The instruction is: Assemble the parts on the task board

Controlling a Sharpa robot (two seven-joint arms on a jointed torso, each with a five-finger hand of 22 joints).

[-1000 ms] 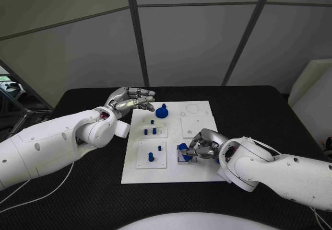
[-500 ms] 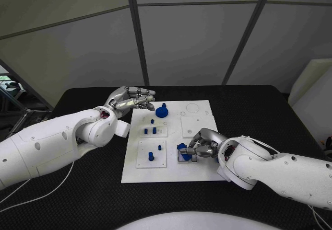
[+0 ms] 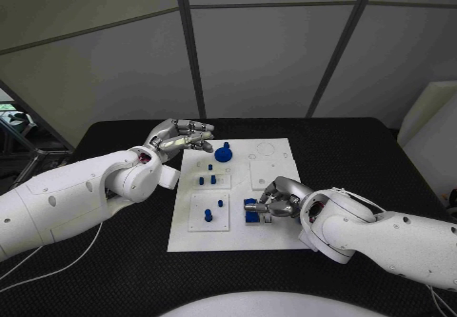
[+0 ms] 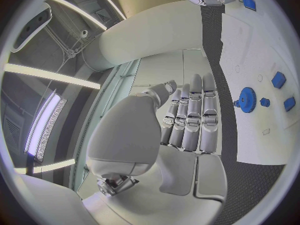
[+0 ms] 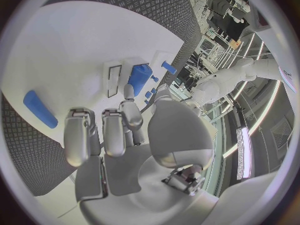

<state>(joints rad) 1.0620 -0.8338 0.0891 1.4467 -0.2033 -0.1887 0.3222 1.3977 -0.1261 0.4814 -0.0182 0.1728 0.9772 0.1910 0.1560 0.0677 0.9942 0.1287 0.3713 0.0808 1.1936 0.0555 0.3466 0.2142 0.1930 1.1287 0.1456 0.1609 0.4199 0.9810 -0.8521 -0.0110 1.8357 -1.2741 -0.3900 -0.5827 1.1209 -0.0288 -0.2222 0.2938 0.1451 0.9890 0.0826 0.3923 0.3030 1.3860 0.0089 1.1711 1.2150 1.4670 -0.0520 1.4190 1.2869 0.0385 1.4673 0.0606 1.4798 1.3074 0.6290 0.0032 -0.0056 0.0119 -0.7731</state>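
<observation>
The white rectangular task board (image 3: 276,231) is seen in the middle of the black table (image 3: 381,152). The right silver hand (image 3: 276,200) is placed over the near right part of the board, and one fingertip is on top of a blue block-shaped part (image 3: 251,210) that stands there; the part is touched by the fingertip, but whether it is really clamped cannot be told. In the right wrist view, the same block (image 5: 140,78) is seen just ahead of the fingers (image 5: 115,130), and a flat blue strip (image 5: 40,108) lies apart on the board.

The left silver hand (image 3: 183,139) is held above the far left corner of the board, with nothing in it; its fingers (image 4: 190,116) are stretched out and kept close together. Near this hand, a blue gear-shaped part (image 3: 223,154) stands on the board. Small blue pegs (image 3: 208,179) are set on the left middle plate, and two more blue pegs stand on the near left plate.
</observation>
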